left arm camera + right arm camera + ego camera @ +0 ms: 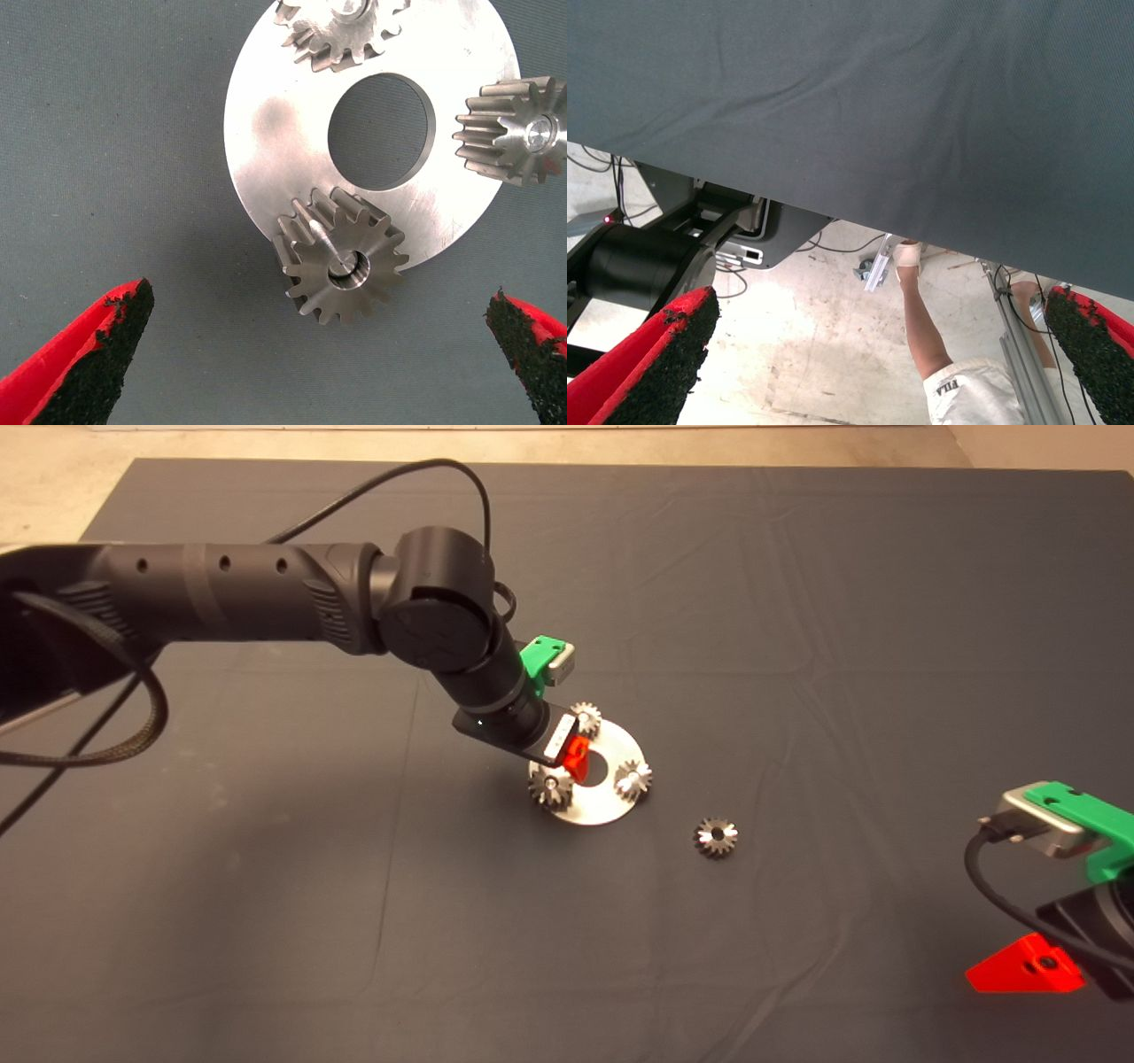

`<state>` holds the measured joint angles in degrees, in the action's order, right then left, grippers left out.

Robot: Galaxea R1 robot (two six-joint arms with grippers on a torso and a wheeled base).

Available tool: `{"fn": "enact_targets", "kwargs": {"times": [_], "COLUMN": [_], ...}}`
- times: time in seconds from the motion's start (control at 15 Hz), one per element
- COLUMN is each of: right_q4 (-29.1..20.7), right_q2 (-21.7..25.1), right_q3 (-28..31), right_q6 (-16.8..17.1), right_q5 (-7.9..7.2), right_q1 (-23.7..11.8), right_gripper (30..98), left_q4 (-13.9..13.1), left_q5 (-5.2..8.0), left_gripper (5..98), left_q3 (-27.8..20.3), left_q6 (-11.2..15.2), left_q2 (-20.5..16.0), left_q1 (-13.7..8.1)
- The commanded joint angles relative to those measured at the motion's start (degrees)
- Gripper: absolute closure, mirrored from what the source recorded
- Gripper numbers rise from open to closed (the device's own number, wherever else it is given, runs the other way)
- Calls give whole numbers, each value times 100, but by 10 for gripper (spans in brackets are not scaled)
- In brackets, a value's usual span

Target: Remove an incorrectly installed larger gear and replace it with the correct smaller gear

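A silver ring plate (pixel 611 735) lies mid-mat and carries three gears on pegs. The gear on its near-left rim (pixel 551 786) looks the widest, so I take it as the larger gear; in the left wrist view (pixel 341 261) it sits on a peg and overhangs the plate (pixel 275 133). My left gripper (pixel 567 766) hovers just above it, open, with a finger on each side (pixel 106 336), touching nothing. The smaller gear (pixel 716 837) lies loose on the mat, right of the plate. My right gripper (pixel 1036 957) is parked at the lower right, open and empty.
Two other small gears sit on the plate, one at the far side (pixel 585 717) and one at the right (pixel 633 778). The right wrist view shows the mat's edge, the floor, the robot's base (pixel 647 266) and a person's leg (pixel 921 328).
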<state>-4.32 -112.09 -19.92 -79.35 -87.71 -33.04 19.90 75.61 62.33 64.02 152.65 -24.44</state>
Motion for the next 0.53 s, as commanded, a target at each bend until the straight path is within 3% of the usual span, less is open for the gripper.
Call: {"fn": "enact_targets", "kwargs": {"times": [0.0,0.47], "right_q4": [-95,-95], "right_q2": [-28,-28], "right_q3": [7,7], "right_q6": [-37,-37], "right_q5": [-668,-686], "right_q1": [-72,-63], "right_gripper": [307,307], "left_q4": [85,67], "left_q5": [60,33], "left_gripper": [61,61], "left_q3": [-144,-188], "left_q6": [3,14], "left_q2": [-2,24], "left_q1": [-79,-3]}}
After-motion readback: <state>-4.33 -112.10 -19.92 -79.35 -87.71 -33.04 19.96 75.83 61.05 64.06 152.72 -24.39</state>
